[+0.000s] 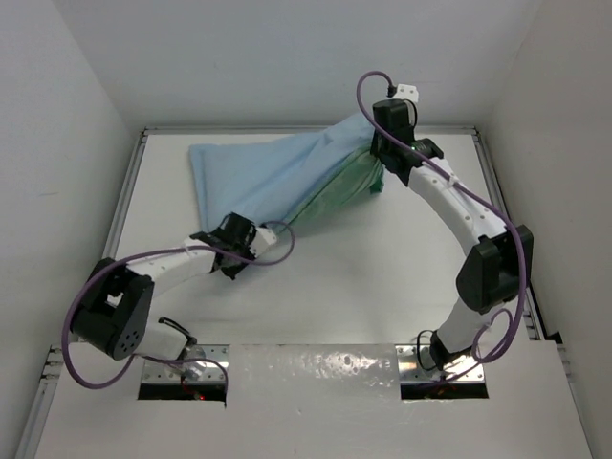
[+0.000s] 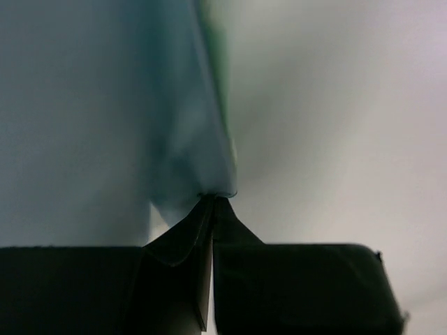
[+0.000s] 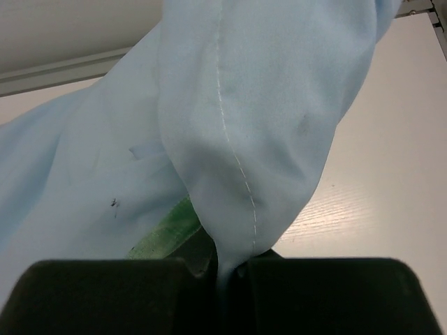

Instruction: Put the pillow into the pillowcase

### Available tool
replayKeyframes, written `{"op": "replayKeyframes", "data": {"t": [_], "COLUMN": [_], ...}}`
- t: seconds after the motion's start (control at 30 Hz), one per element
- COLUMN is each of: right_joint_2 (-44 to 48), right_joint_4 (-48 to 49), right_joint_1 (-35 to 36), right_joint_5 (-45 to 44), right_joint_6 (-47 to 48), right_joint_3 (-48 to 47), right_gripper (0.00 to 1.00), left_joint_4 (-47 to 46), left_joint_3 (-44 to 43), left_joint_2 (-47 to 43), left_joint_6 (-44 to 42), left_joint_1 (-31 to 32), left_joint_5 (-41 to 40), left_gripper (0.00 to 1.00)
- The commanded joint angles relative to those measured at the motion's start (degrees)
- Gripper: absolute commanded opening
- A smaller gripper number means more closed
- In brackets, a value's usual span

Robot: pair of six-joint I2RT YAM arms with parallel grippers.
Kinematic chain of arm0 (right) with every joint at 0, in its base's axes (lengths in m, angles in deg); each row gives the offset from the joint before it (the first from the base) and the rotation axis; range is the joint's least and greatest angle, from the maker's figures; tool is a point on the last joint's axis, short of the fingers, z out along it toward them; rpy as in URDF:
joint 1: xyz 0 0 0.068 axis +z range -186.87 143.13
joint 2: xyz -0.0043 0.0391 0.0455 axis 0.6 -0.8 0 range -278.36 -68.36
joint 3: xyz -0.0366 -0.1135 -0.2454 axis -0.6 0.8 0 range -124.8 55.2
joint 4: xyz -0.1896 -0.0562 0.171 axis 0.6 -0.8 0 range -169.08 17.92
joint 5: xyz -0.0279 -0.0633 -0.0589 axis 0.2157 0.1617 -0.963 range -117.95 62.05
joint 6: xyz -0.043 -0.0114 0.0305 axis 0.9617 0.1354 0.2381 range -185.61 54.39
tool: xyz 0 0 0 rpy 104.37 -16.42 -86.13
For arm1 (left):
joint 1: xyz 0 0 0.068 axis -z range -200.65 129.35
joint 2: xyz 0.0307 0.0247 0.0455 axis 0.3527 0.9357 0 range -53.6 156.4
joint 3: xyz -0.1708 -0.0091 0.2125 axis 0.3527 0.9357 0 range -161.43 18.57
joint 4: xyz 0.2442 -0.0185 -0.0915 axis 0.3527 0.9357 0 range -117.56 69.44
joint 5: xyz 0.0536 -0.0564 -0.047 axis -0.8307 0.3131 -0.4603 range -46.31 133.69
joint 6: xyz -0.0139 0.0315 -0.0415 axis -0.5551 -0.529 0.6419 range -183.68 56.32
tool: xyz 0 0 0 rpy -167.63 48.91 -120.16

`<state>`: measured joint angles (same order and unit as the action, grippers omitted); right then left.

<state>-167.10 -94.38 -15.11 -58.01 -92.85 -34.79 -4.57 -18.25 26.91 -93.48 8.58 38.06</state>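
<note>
The pillowcase [image 1: 277, 172] is light blue with a sea-green face showing at its right part [image 1: 349, 191]. It is stretched between both grippers over the back of the table. My left gripper [image 1: 260, 232] is shut on its lower left corner [image 2: 209, 185]. My right gripper [image 1: 387, 153] is shut on its upper right edge, with the blue fabric and its seam [image 3: 237, 160] bunched between the jaws. A strip of green [image 3: 167, 227] shows under the blue cloth. The pillow is out of view.
The white table [image 1: 335, 287] has raised metal rails at its left [image 1: 124, 210], back and right sides. White walls close in the space. A shiny plate [image 1: 316, 368] lies between the arm bases at the near edge.
</note>
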Motion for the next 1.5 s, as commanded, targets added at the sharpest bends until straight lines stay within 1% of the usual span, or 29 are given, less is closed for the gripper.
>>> {"op": "replayKeyframes", "data": {"t": [0.0,0.03,0.07,0.13,0.17,0.23,0.27,0.33,0.37,0.43,0.5,0.57,0.67,0.73,0.83,1.0,1.03,1.07,1.1,1.13,1.17,1.2,1.23,1.27,1.3,1.33,1.37,1.4,1.47], "right_joint_2": [6.1,7.3,8.1,10.9,12.0,14.6,17.7,21.1,24.3,26.8,28.9,30.3,32.4,33.4,37.1,44.2,44.5,44.1,43.5,41.5,40.5,39.6,37.8,37.0,36.3,35.4,33.1,31.8,27.9], "right_joint_4": [4.0,3.3,2.9,1.8,1.5,1.3,1.5,2.4,2.7,2.7,1.9,1.4,0.3,-2.8,-8.4,-10.7,-10.8,-10.9,-10.7,-10.6,-9.8,-9.1,-8.3,-6.0,-4.7,-3.5,-2.1,-1.5,2.0], "right_joint_1": [-2.1,-2.2,-2.4,-2.9,-3.1,-3.6,-3.6,-3.7,-3.7,-3.7,-3.7,-3.7,-3.7,-3.7,-3.7,-3.7,-3.7,-3.7,-3.7,-3.7,-3.7,-3.7,-3.6,-3.6,-3.6,-3.6,-3.4,-3.1,-1.9], "right_joint_5": [-0.4,0.0,1.5,2.7,3.4,3.8,3.5,3.0,3.1,4.6,7.6,9.3,10.6,9.6,8.6,12.9,14.3,17.2,18.7,20.2,22.6,23.6,24.2,24.5,25.0,25.2,25.3,24.9,23.6], "right_joint_6": [1.5,2.3,3.2,5.4,5.9,7.1,7.5,8.3,8.7,9.0,9.1,9.1,9.7,10.6,11.6,6.8,5.9,4.0,3.3,2.0,1.3,0.7,-1.0,-1.8,-2.6,-3.2,-4.1,-5.3,-5.7], "right_joint_3": [-0.2,-1.0,-1.8,-4.0,-4.7,-6.4,-6.5,-6.0,-5.8,-5.6,-6.6,-8.3,-11.4,-13.3,-12.6,-4.8,-4.3,-3.9,-3.8,-4.0,-4.0,-4.0,-3.9,-3.1,-2.6,-2.3,-2.7,-3.1,-3.6], "right_gripper": [0.00,0.00,0.00,0.00,0.00,0.00,0.00,0.00,0.00,0.00,0.00,0.00,0.00,0.00,0.00,0.00,0.00,0.00,0.00,0.00,0.00,0.00,0.00,0.00,0.00,0.00,0.00,0.00,0.00], "left_joint_4": [4.1,6.1,9.2,11.1,12.5,14.5,16.3,17.7,19.2,21.5,25.5,25.6,23.8,22.1,22.7,24.5,27.3,30.3,38.8,42.9,46.2,49.1,49.8,50.7,49.3,48.0,47.1,44.5,40.4], "left_joint_3": [-10.1,-14.1,-22.7,-31.6,-40.2,-48.8,-56.3,-62.4,-67.8,-74.1,-77.7,-80.0,-86.7,-90.2,-90.5,-85.7,-85.2,-84.4,-82.3,-80.6,-77.8,-69.7,-65.6,-62.2,-57.9,-57.3,-57.6,-57.7,-57.1], "left_joint_2": [-7.0,-8.4,-10.8,-13.2,-13.5,-13.1,-12.6,-12.2,-11.9,-11.7,-11.8,-11.7,-11.5,-11.7,-12.7,-14.9,-14.8,-14.4,-13.3,-12.6,-11.9,-11.2,-10.6,-9.5,-6.8,-5.2,-2.4,-1.5,-1.4], "left_joint_6": [-1.5,-2.6,-3.2,-5.2,-6.0,-7.0,-7.3,-7.9,-8.1,-8.1,-7.7,-7.8,-8.3,-9.8,-11.9,-10.3,-10.0,-10.5,-11.7,-13.0,-15.1,-15.7,-15.8,-16.1,-14.1,-11.3,-8.1,-7.2,-5.6], "left_joint_1": [-9.6,-11.3,-13.9,-15.0,-15.3,-15.3,-15.4,-15.5,-15.4,-15.4,-15.4,-15.4,-15.4,-15.4,-15.4,-15.4,-15.4,-15.4,-15.4,-15.4,-15.4,-15.3,-14.8,-13.8,-8.9,-5.3,-1.9,3.1,5.0], "left_joint_5": [-5.4,-6.9,-7.7,-11.6,-13.1,-17.6,-18.7,-21.1,-21.5,-20.6,-17.7,-17.7,-20.4,-23.3,-26.9,-25.6,-23.3,-13.5,-6.6,1.7,18.5,25.9,33.7,45.0,46.9,46.4,42.1,40.0,37.1], "left_gripper": [0.00,0.00,0.00,0.00,0.00,0.00,0.00,0.00,0.00,0.00,0.00,0.00,0.00,0.00,0.00,0.00,0.00,0.00,0.00,0.00,0.10,0.24,0.53,0.62,0.71,0.76,0.85,0.90,0.91]}}
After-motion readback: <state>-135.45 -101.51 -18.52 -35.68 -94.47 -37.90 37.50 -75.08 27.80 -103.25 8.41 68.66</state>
